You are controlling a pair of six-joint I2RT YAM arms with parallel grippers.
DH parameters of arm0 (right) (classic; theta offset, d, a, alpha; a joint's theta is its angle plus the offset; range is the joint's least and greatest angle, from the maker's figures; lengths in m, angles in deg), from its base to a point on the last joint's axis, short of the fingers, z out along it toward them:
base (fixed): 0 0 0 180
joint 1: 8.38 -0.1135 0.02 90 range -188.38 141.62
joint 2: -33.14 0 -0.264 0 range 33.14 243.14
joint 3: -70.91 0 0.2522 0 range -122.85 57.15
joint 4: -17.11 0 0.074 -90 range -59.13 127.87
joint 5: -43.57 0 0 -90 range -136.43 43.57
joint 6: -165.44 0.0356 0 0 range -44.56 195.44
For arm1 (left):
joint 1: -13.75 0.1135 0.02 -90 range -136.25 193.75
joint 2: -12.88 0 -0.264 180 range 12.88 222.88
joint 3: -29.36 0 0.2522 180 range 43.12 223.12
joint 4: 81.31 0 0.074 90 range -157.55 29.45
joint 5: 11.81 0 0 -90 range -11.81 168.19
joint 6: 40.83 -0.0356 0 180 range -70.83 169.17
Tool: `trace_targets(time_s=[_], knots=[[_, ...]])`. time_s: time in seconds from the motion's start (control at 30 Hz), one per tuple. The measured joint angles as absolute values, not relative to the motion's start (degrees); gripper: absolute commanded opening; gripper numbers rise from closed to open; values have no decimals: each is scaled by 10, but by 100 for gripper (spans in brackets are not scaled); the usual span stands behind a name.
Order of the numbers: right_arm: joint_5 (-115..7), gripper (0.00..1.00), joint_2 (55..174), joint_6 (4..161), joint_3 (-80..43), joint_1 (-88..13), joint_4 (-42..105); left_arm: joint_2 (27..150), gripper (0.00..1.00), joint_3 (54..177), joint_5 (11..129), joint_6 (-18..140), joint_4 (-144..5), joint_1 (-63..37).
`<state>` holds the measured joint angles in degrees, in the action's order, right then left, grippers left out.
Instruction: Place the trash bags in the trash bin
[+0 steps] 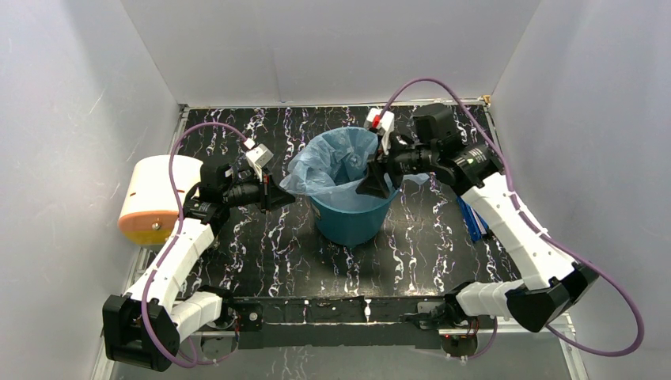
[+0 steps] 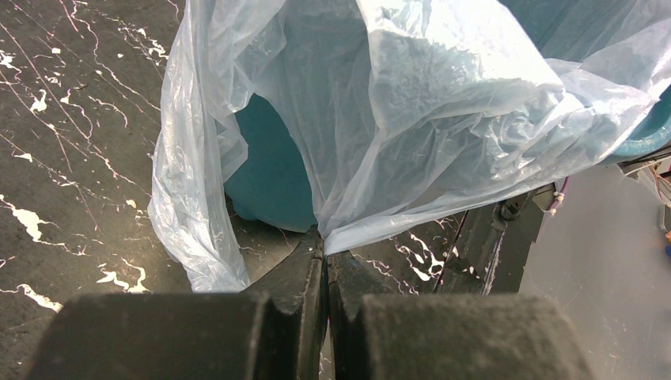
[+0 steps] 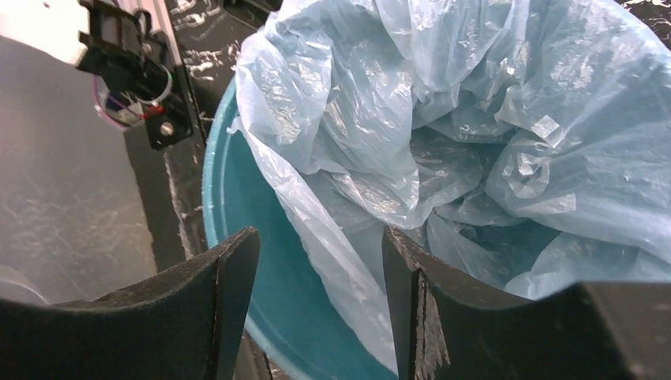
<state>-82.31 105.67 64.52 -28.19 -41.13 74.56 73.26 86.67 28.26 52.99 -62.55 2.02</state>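
Observation:
The teal trash bin (image 1: 352, 220) stands upright mid-table. The light-blue trash bag (image 1: 336, 158) sits in its mouth and spills over the left rim. My left gripper (image 1: 286, 196) is shut on the bag's left edge, outside the bin; in the left wrist view the gripper (image 2: 325, 241) pinches the bag (image 2: 411, 111) in front of the bin wall (image 2: 273, 174). My right gripper (image 1: 373, 184) is open over the bin's right rim. In the right wrist view the gripper (image 3: 320, 253) straddles a fold of the bag (image 3: 443, 119) inside the bin (image 3: 245, 261).
A cream cylinder with an orange end (image 1: 154, 198) lies at the table's left edge. A blue flat object (image 1: 472, 222) lies right of the bin under the right arm. White walls enclose the table on three sides.

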Motion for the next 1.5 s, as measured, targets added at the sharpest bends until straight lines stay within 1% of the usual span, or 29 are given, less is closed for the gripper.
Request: trace_targets(time_s=[0.1,0.13,0.3,0.4,0.47,0.53,0.57,0.7,0.73,0.83,0.9,1.0,1.5], knots=[[-801,68,1069,610,-282,-436,754,733,0,867,283,530,-626,20],[-796,66,1073,598,-282,-442,757,733,0,867,283,530,-626,20],[-776,50,1083,562,-282,-460,758,731,0,867,283,530,-625,20],[-771,43,1082,555,-282,-460,753,730,0,867,283,530,-625,20],[-771,36,1081,555,-282,-460,748,730,0,867,283,530,-625,20],[-775,32,1076,555,-282,-460,744,730,0,867,283,530,-625,20],[-779,28,1073,555,-282,-460,744,730,0,867,283,530,-625,20],[-799,22,1053,557,-281,-460,744,730,0,867,283,530,-625,20],[-803,15,1048,558,-279,-460,744,730,0,867,283,530,-625,20],[-823,12,1026,568,-266,-460,745,730,0,867,283,530,-625,20],[-832,5,1020,576,-261,-460,745,730,0,867,283,530,-625,20],[-851,0,1011,585,-251,-460,745,730,0,867,283,530,-625,20],[-895,0,1001,608,-225,-465,763,728,0,867,276,533,-625,20]])
